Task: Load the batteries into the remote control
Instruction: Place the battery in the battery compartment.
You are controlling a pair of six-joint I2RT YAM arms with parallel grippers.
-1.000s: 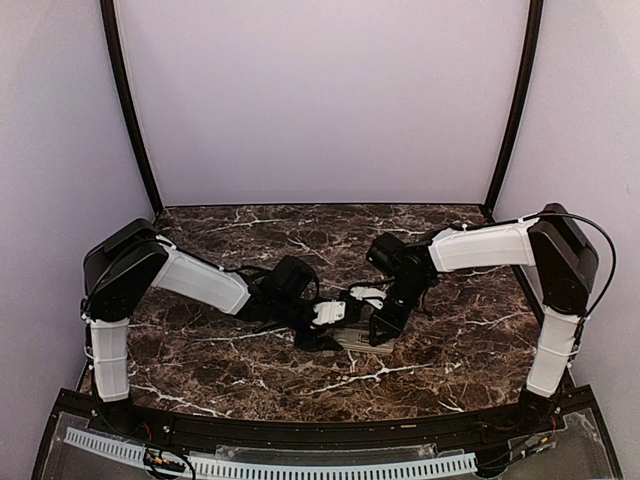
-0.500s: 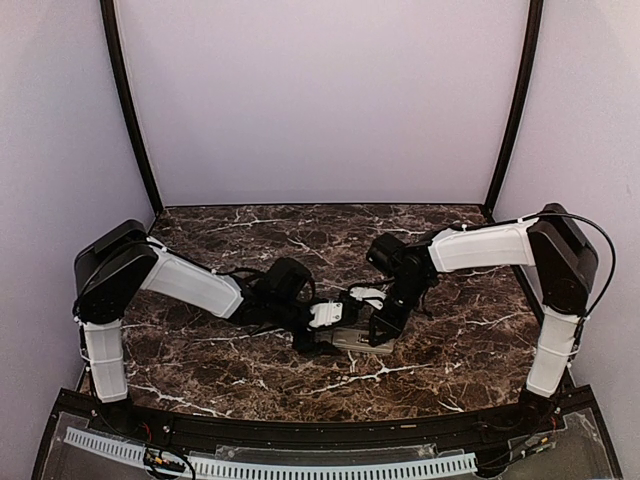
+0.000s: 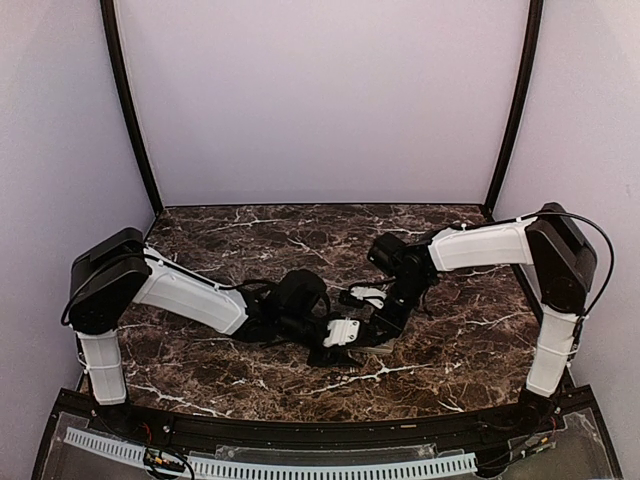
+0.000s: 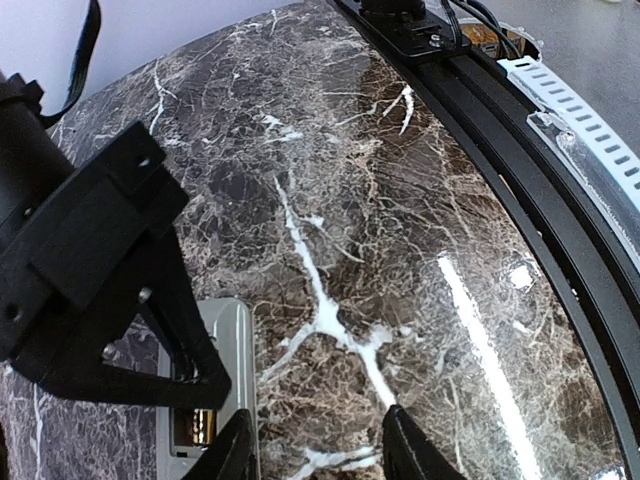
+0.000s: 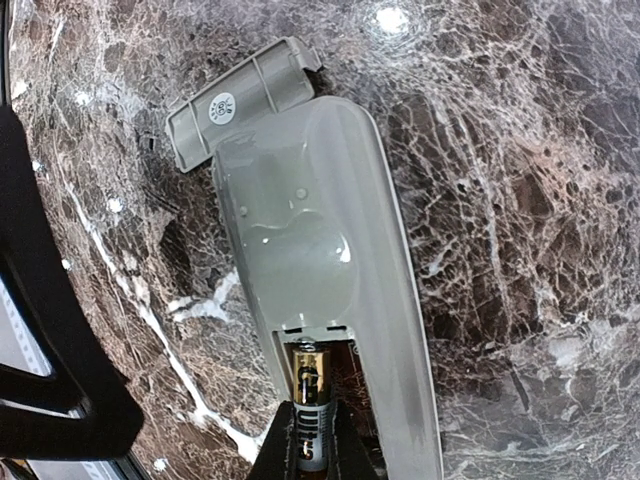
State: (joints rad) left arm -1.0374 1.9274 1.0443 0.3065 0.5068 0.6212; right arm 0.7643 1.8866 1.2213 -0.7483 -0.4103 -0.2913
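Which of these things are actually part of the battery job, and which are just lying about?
In the job:
- remote, grey back up
- battery, in its recess, pinched by the right fingers
- left fingers, open and empty beside the remote

Lying about:
- cover, off and lying at the remote's end
- white slotted strip, along the near edge

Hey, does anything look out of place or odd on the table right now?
Only the battery cover: it's off, lying askew on the marble table at the end of the remote control, which lies grey back up, recess open. The right gripper pinches a battery in that recess. Nothing looks spilled or damaged.
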